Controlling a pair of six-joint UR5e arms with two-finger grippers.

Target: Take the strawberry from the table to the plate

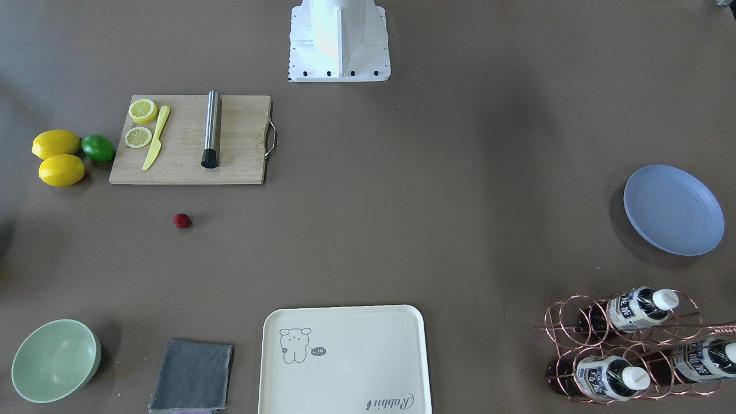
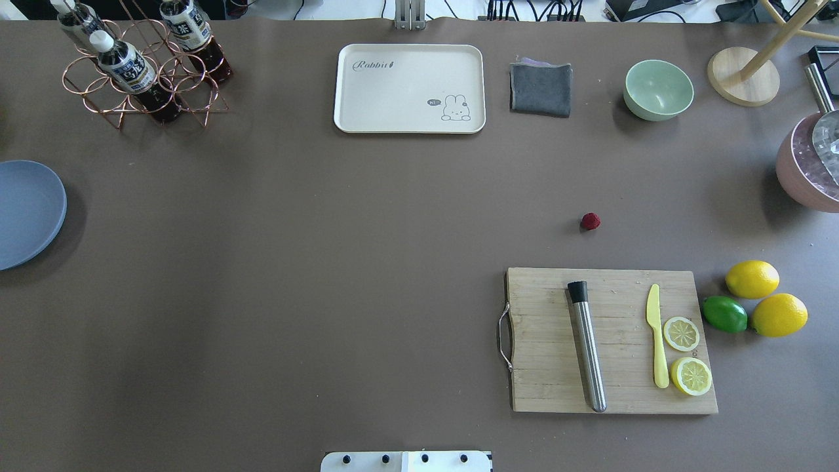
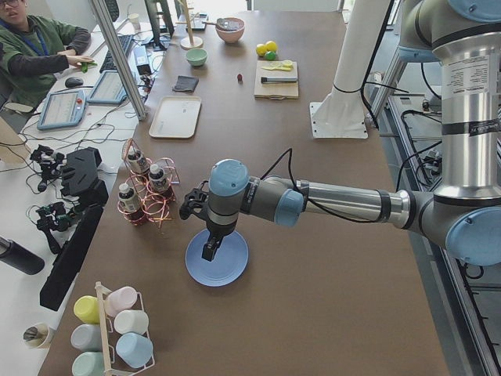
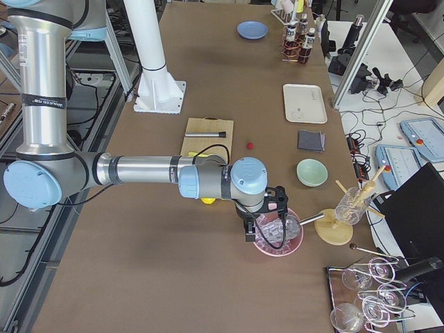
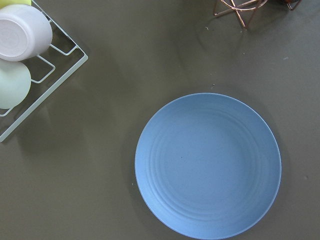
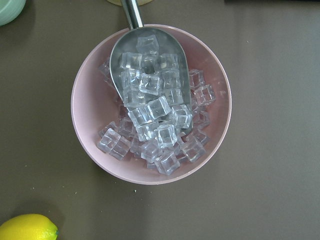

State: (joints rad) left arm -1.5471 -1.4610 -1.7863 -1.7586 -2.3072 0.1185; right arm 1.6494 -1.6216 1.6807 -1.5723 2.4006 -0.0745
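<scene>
The strawberry (image 1: pixel 182 221) (image 2: pixel 590 221) (image 3: pixel 239 77) (image 4: pixel 250 146), small and dark red, lies alone on the brown table (image 2: pixel 328 229), a little beyond the cutting board. At the table's far end on my left side rests the blue plate (image 1: pixel 673 210) (image 2: pixel 26 213) (image 4: pixel 252 30), with nothing on it in the left wrist view (image 5: pixel 207 165). My left gripper (image 3: pixel 210 249) hangs over that plate (image 3: pixel 217 258). My right gripper (image 4: pixel 248 232) hovers above a pink bowl of ice. Both show only in side views, so I cannot tell whether they are open or shut.
A wooden cutting board (image 2: pixel 609 341) carries a steel muddler, a yellow knife and lemon slices. Two lemons and a lime (image 2: pixel 724 314) lie beside it. A cream tray (image 2: pixel 409 88), grey cloth (image 2: pixel 541 90), green bowl (image 2: pixel 658 90), bottle rack (image 2: pixel 141 65) and pink ice bowl (image 6: pixel 150 105) line the edges.
</scene>
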